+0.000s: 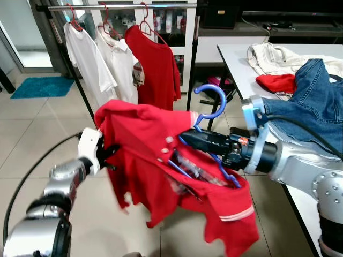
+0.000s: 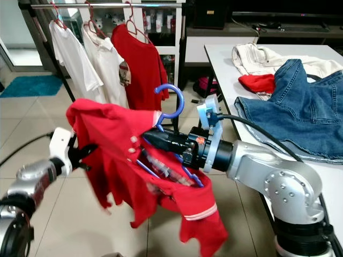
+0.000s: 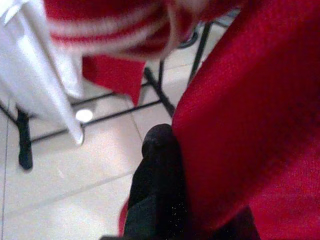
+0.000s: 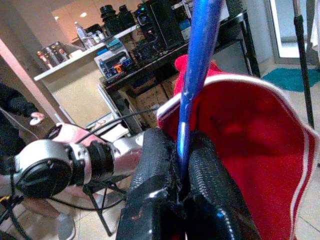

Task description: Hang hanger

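Observation:
A red polo shirt (image 1: 144,144) with white-striped trim hangs on a blue hanger (image 1: 210,110), held up in front of me. My right gripper (image 1: 187,140) is shut on the blue hanger's neck (image 4: 187,125), just below the hook, which points up. To the left, my left gripper (image 1: 107,152) is shut on the red shirt's shoulder edge, and its finger (image 3: 157,190) presses against the cloth (image 3: 250,125). The clothes rail (image 1: 123,6) stands behind, with two white shirts (image 1: 88,59) and a red shirt (image 1: 158,67) hanging on it.
A white table (image 1: 233,61) runs along the right with a denim garment (image 1: 311,101), a cream jacket (image 1: 273,56) and a red cloth (image 1: 276,83). The rack's black legs (image 3: 22,140) rest on the tiled floor. A blue mat (image 1: 40,85) lies far left.

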`<state>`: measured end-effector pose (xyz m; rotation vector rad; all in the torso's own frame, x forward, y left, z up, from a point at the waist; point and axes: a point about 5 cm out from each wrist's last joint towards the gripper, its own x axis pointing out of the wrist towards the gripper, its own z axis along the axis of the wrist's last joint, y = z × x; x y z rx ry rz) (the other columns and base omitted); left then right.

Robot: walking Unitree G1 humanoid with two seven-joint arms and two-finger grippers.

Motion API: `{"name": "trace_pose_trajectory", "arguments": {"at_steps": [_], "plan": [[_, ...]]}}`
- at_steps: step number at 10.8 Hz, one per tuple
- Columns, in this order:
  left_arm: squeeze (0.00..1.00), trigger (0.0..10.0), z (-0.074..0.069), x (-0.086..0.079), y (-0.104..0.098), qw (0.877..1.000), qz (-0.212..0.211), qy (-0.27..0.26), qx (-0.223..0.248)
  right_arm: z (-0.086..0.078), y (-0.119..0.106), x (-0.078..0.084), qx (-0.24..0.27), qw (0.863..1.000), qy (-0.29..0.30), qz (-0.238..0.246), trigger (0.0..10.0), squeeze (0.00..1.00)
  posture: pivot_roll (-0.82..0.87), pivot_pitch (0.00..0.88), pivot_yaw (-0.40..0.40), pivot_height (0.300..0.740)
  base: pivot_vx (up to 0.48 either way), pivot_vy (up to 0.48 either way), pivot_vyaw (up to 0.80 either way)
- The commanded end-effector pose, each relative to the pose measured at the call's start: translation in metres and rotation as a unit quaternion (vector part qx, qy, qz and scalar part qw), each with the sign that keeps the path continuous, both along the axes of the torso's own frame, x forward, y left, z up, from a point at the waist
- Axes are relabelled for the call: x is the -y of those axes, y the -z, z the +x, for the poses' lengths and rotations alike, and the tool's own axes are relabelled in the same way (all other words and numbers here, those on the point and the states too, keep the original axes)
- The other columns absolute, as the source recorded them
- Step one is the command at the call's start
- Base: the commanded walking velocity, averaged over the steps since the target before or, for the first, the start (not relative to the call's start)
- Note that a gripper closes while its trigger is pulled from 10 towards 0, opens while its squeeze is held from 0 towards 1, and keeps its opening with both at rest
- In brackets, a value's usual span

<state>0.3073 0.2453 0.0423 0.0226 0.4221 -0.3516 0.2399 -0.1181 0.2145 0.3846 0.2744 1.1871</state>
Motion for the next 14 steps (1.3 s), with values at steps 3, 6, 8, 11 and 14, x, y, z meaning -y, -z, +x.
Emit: {"name": "trace_pose_trajectory", "arguments": {"at_steps": [3, 6, 8, 11, 14], "plan": [[0.00, 0.0, -0.024, 0.015, 0.037, 0.997, -0.001, -0.034, -0.067, 0.010, -0.007, 0.002, 0.028, 0.999, 0.044, 0.004, 10.0, 0.00, -0.06, 0.000, 0.052, 0.740, 0.000, 0.000, 0.00], [0.00, 0.0, -0.035, 0.030, 0.057, 0.991, 0.054, -0.048, -0.109, 0.033, -0.007, 0.007, 0.038, 0.990, 0.137, -0.018, 10.0, 0.00, -0.06, 0.000, 0.053, 0.740, 0.000, 0.000, 0.00], [0.00, 0.0, -0.040, 0.019, 0.060, 0.985, 0.077, -0.105, -0.116, 0.047, -0.007, 0.018, 0.040, 0.979, 0.200, -0.030, 10.0, 0.00, -0.06, 0.000, 0.054, 0.740, 0.000, 0.000, 0.00], [0.00, 0.0, -0.046, 0.008, 0.062, 0.984, 0.071, -0.104, -0.128, 0.049, -0.007, 0.020, 0.048, 0.976, 0.209, -0.038, 10.0, 0.00, -0.06, 0.000, 0.050, 0.740, 0.000, 0.000, 0.00], [0.00, 10.0, -0.042, 0.027, 0.058, 0.993, 0.072, -0.029, -0.088, 0.052, -0.001, 0.016, 0.048, 0.973, 0.218, -0.060, 10.0, 0.00, -0.06, 0.000, 0.049, 0.740, 0.000, 0.000, 0.00]]}}
